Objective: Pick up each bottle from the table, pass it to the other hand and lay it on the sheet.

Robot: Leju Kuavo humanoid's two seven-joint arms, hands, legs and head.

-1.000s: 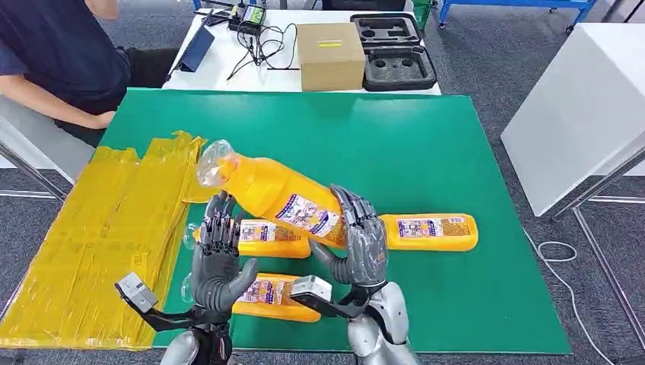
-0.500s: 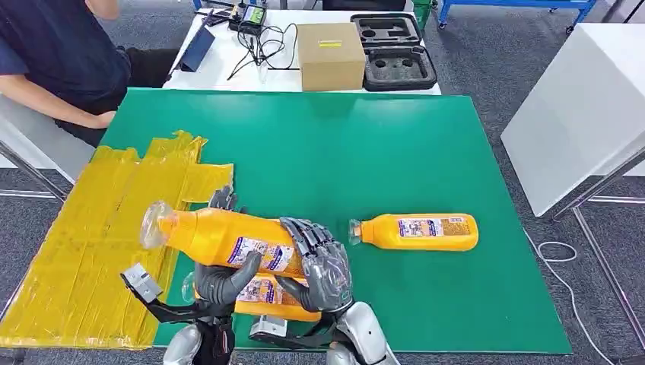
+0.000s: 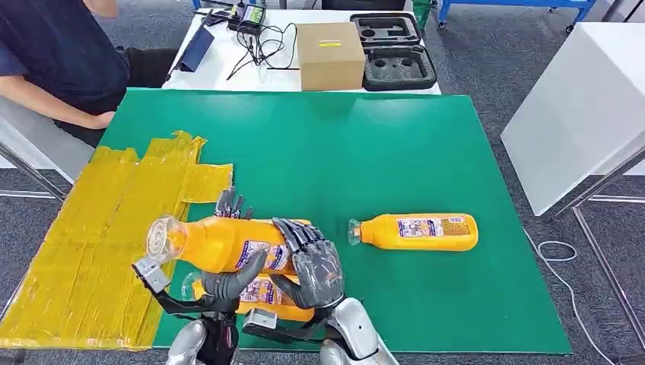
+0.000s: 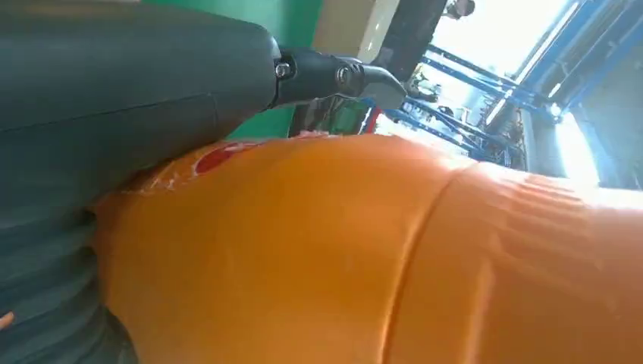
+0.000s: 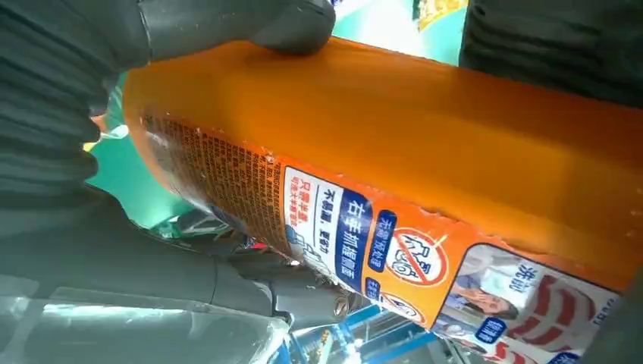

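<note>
Handover of an orange bottle in mid-air, just beside the yellow sheet.

Both hands grasped it: the left hand cupped it from below near the neck end, the right hand wrapped its labelled base end. The bottle lay level above the green surface, its clear cap pointing toward the sheet. Done well, the left hand would need a firm hold before the right let go. Three more bottles lay on the surface, two under the hands, one well apart from the sheet.
</note>
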